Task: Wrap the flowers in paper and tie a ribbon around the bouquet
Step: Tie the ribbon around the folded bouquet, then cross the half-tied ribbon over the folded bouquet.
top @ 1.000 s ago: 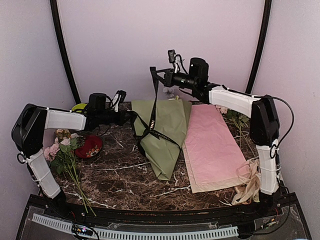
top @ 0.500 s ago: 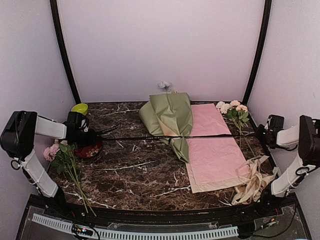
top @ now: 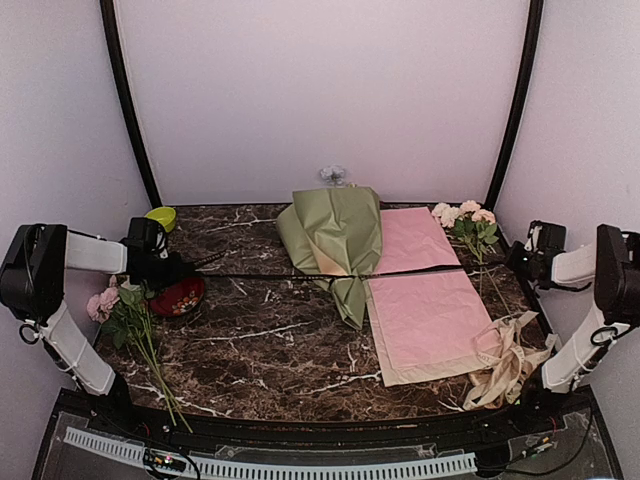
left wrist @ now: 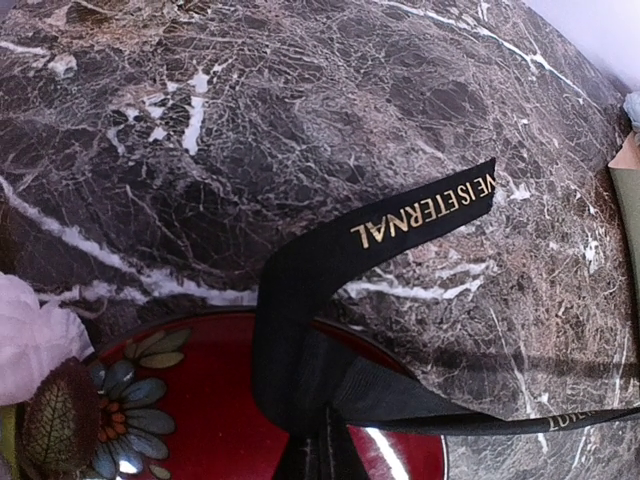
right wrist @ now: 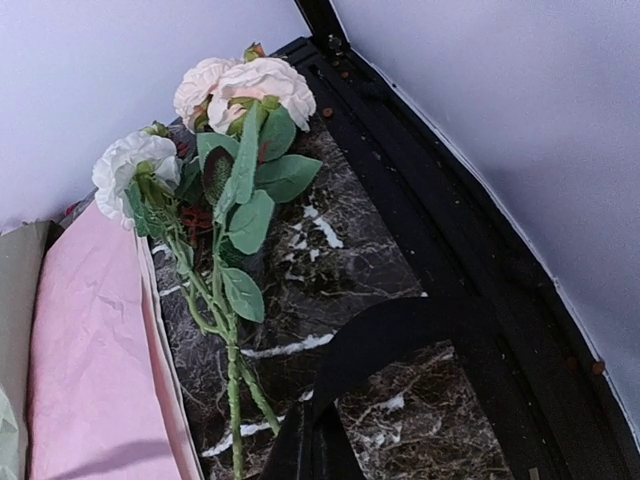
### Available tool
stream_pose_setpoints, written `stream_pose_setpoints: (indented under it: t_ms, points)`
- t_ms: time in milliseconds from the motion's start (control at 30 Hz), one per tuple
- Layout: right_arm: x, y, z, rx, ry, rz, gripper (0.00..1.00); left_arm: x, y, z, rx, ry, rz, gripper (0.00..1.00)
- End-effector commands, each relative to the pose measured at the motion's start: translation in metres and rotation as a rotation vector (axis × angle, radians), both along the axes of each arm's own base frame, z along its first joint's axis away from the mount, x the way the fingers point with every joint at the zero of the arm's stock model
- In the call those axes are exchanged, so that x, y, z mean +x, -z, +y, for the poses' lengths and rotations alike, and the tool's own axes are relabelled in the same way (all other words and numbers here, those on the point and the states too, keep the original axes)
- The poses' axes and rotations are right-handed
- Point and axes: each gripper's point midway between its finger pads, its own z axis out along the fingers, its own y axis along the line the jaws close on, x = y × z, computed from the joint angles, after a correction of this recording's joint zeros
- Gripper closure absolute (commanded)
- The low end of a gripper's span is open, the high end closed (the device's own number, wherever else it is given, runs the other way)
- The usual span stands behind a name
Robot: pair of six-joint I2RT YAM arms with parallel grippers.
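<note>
The bouquet (top: 338, 235) lay at the back middle of the marble table (top: 260, 350), a sage-green cone of paper with its narrow end toward the front edge, just beside the pink sheet (top: 425, 300). Across its waist ran the ribbon (top: 250, 274) — black and drawn into a straight line from one side of the table to the other. The left gripper (top: 172, 268), above the red bowl (top: 180, 298), was clamped on one end; its wrist view showed the ribbon's lettered tail curling free past the pinch. The right gripper (top: 522, 262), out beside the pink-and-white blossoms (top: 465, 218), was clenched on the other end. By my reading the step in hand was the cinch — both arms pulling apart to tighten the tie at the waist. Whether a knot sat there was too small to tell. The next move would call for even tension on both sides, so the cone was not dragged sideways. After that it would need either a second crossing to lock the tie or a letting-go of both ends.
</note>
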Motion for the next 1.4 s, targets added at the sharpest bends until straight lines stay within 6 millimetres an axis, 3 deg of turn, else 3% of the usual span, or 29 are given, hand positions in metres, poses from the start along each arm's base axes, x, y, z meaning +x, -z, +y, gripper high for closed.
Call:
stream_pose_setpoints:
  t_ms: [0,133,167,267,367,433,533,633,767,867,933,1000,1067,1133,1167,1233,1367]
  points:
    - [0.031,-0.038,0.02,-0.101,-0.098,-0.086,1.0,0.015,-0.032,0.014,0.076,-0.017,-0.086,1.0]
    - [0.05,-0.073,0.099,-0.1,-0.334,-0.147,1.0,0.037,-0.085,-0.055,0.141,0.212,-0.271,1.0]
    - [0.052,-0.085,0.128,-0.094,-0.414,-0.174,1.0,0.041,-0.103,-0.076,0.15,0.271,-0.325,1.0]
    - [0.051,-0.131,0.191,-0.054,-0.606,-0.269,1.0,0.049,-0.161,-0.123,0.114,0.401,-0.485,1.0]
    - [0.032,-0.167,0.252,-0.01,-0.815,-0.33,1.0,0.044,-0.207,-0.163,0.076,0.546,-0.628,1.0]
    - [0.01,-0.187,0.287,0.004,-0.961,-0.359,1.0,0.03,-0.231,-0.192,0.076,0.664,-0.716,1.0]
    - [-0.026,-0.22,0.32,0.058,-1.137,-0.434,1.0,0.005,-0.259,-0.224,0.048,0.797,-0.821,1.0]
    - [-0.053,-0.24,0.333,0.128,-1.23,-0.468,1.0,-0.017,-0.274,-0.242,0.047,0.877,-0.88,1.0]
    - [-0.057,-0.231,0.324,0.109,-1.136,-0.393,1.0,-0.043,-0.278,-0.256,0.045,0.962,-0.906,1.0]
    - [-0.045,-0.192,0.293,0.056,-0.909,-0.176,0.85,-0.061,-0.277,-0.262,0.031,0.999,-0.914,1.0]
    - [-0.043,-0.162,0.259,-0.004,-0.716,-0.006,0.64,-0.07,-0.275,-0.264,0.037,1.013,-0.921,1.0]
    - [-0.053,-0.139,0.226,-0.065,-0.568,0.117,0.5,-0.078,-0.276,-0.266,0.035,1.027,-0.927,1.0]
    - [-0.063,-0.133,0.204,-0.106,-0.473,0.145,0.41,-0.085,-0.278,-0.266,0.025,1.037,-0.936,1.0]
    - [-0.071,-0.14,0.195,-0.114,-0.435,0.113,0.34,-0.091,-0.28,-0.267,0.023,1.048,-0.946,1.0]
    - [-0.075,-0.149,0.2,-0.096,-0.463,0.077,0.35,-0.093,-0.279,-0.267,0.026,1.052,-0.947,1.0]
    - [-0.083,-0.168,0.231,-0.021,-0.617,-0.015,0.4,-0.095,-0.281,-0.266,0.028,1.045,-0.944,1.0]
    - [-0.099,-0.202,0.307,0.03,-0.919,-0.208,0.47,-0.097,-0.284,-0.264,0.019,1.041,-0.944,1.0]
